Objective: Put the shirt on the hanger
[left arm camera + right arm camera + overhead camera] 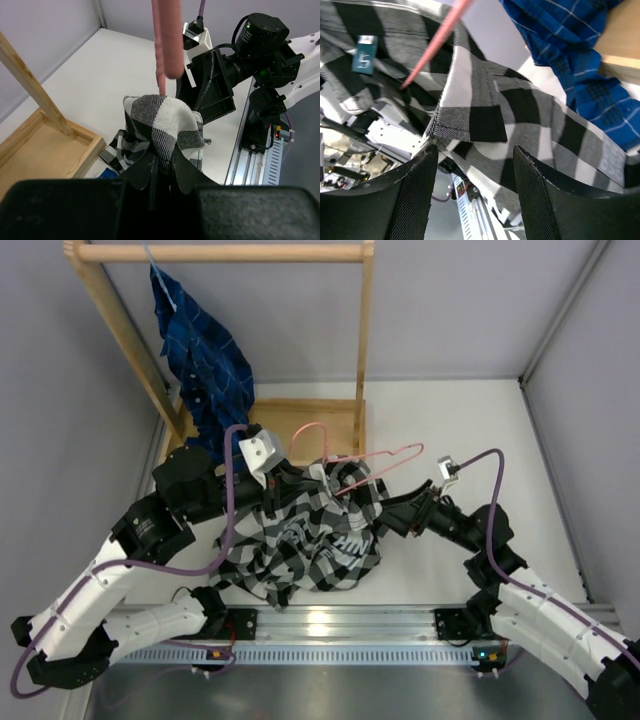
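Note:
The black-and-white checked shirt [310, 535] hangs above the table between the two arms. My left gripper [290, 480] is shut on a raised fold of the shirt [165, 122], pinched at the jaws [166, 165]. The pink hanger [372, 458] runs from its hook at the shirt's far side to the right, with one end inside the fabric; its rod [166, 40] stands just above the held fold. My right gripper [378, 512] is at the shirt's right edge, its fingers [415, 195] apart, with checked cloth [485, 115] between and beyond the tips [475, 150]. The hanger [437, 42] crosses above.
A wooden rack [225, 252] stands at the back left with a dark blue plaid shirt [205, 360] hanging from it over its wooden base [300, 420]. A metal rail [330, 625] runs along the near edge. Walls close in left and right.

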